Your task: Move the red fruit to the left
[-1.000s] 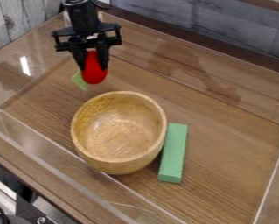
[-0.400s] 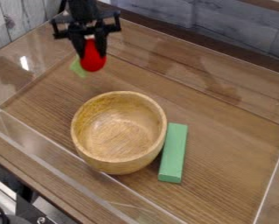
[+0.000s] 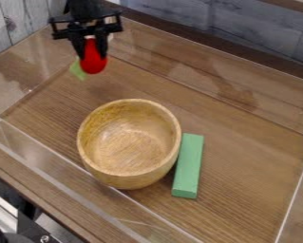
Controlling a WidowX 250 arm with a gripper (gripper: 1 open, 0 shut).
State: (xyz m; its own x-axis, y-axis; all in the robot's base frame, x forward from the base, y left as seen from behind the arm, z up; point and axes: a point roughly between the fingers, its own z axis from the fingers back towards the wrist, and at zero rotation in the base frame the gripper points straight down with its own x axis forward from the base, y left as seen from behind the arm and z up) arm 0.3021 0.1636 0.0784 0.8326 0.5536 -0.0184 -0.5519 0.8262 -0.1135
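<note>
the wooden bowl sits on the worktop, a little towards six o'clock from the middle of the view, its open side facing up and its pale inside showing. just beside it, at about four o'clock from the bowl's centre, the green rectangular block lies flat, its long side running roughly from twelve to six with a slight lean.

the red fruit is at about eleven o'clock from the bowl, well apart from it, in the upper left part of the view. a small light green piece shows at the fruit's eight o'clock side. the dark fingers come down from twelve o'clock and are closed in part, gripping the red fruit between them, with its lower part showing below their tips. whether the fruit touches the worktop i cannot tell.

at the left edge, around seven o'clock, some black cables lie beyond the worktop's edge, and a round dark-rimmed thing shows in the bottom corner, cut off by the frame.
</note>
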